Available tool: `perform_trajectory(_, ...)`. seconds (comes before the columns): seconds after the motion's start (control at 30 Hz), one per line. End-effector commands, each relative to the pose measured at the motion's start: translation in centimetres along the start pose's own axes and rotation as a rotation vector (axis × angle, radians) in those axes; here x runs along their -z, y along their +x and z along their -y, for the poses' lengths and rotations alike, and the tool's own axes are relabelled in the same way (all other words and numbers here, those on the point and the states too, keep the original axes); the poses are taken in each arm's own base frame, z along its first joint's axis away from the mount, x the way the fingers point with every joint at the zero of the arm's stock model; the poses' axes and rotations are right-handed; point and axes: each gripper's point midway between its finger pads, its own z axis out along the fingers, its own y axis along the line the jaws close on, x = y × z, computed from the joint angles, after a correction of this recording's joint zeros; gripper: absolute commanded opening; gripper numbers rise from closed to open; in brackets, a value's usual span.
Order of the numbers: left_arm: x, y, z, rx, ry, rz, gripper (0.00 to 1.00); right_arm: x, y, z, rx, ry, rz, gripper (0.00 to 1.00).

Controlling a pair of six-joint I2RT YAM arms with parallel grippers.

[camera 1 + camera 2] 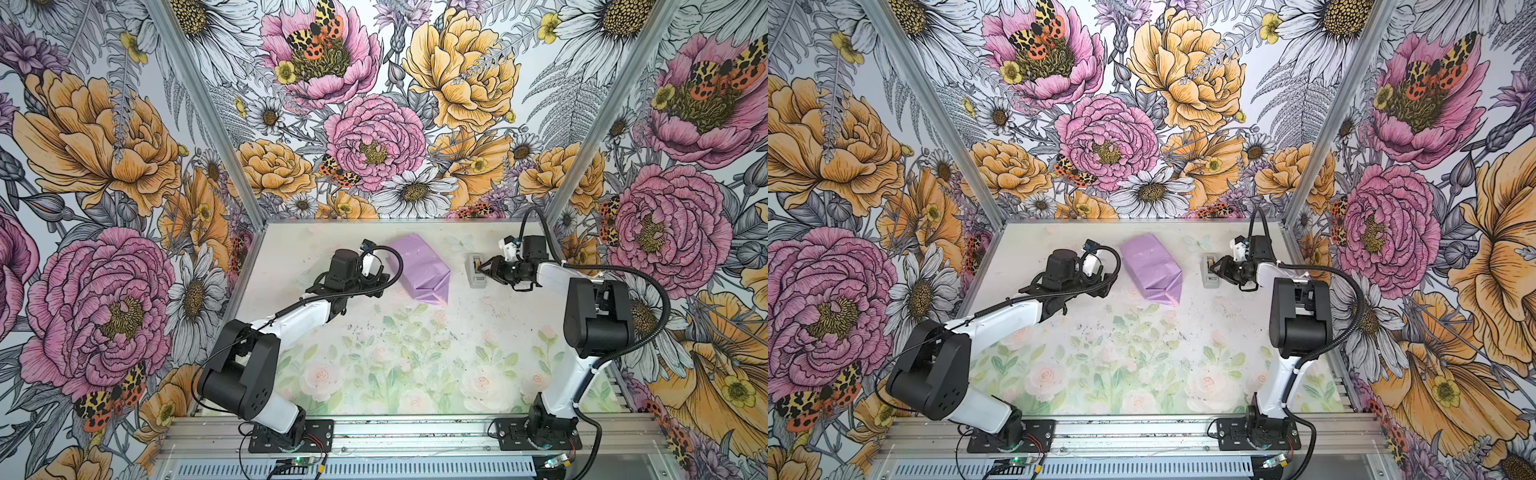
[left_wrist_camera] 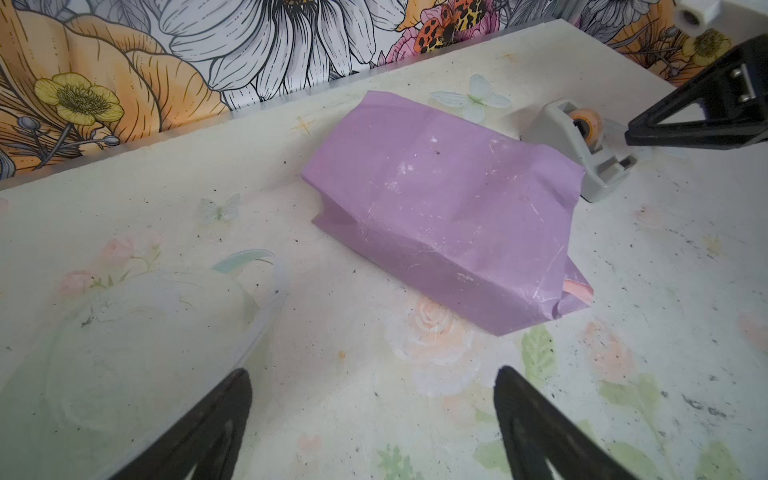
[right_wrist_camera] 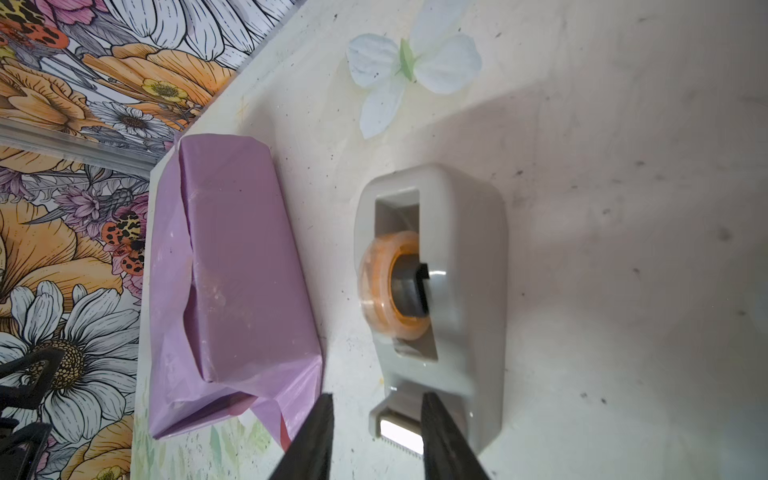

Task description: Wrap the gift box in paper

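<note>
Gift box [image 3: 245,270] inside paper [image 1: 419,270] by surface [image 1: 478,332] back edge, left gripper [image 2: 372,372] wide, empty, right gripper [image 3: 378,399] narrow at tape dispenser [image 3: 465,291], hold unclear

My left arm [image 1: 297,318] reached forward and low from its base. It was bent in the middle, and its wrist [image 1: 345,270] was turned toward the middle of the table. The left gripper [image 2: 372,370] was wide open. Its two black fingers [image 2: 216,419] were far apart with nothing between them. My right arm [image 1: 579,374] stood up tall from its base, folded at the elbow [image 1: 598,316], then reached in low. In both top views the right gripper [image 3: 378,397] pointed to the left. I saw its fingers only a little way apart, with a small gap between them.
</note>
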Motion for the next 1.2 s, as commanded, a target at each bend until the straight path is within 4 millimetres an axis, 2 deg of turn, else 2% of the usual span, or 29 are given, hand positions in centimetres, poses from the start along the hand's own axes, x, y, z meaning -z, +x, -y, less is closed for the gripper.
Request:
perform_trajectory(0.0,0.5,-0.6,-0.1,0.03,0.022,0.027,0.92,-0.8,-0.4,-0.5,0.028,-0.041,-0.027,0.37)
perform_trajectory(0.4,-0.3,-0.7,-0.5,0.036,0.023,0.022,0.92,-2.5,-0.2,0.5,-0.011,-0.058,-0.077,0.35)
perform_trajectory(0.7,-0.2,-0.8,-0.5,0.029,0.024,0.027,0.92,-3.1,-0.8,0.5,-0.014,-0.066,-0.08,0.27)
perform_trajectory(1.17,-0.2,-1.0,-0.4,0.019,0.024,0.029,0.92,-1.8,-1.0,-1.1,-0.028,-0.093,-0.063,0.01)
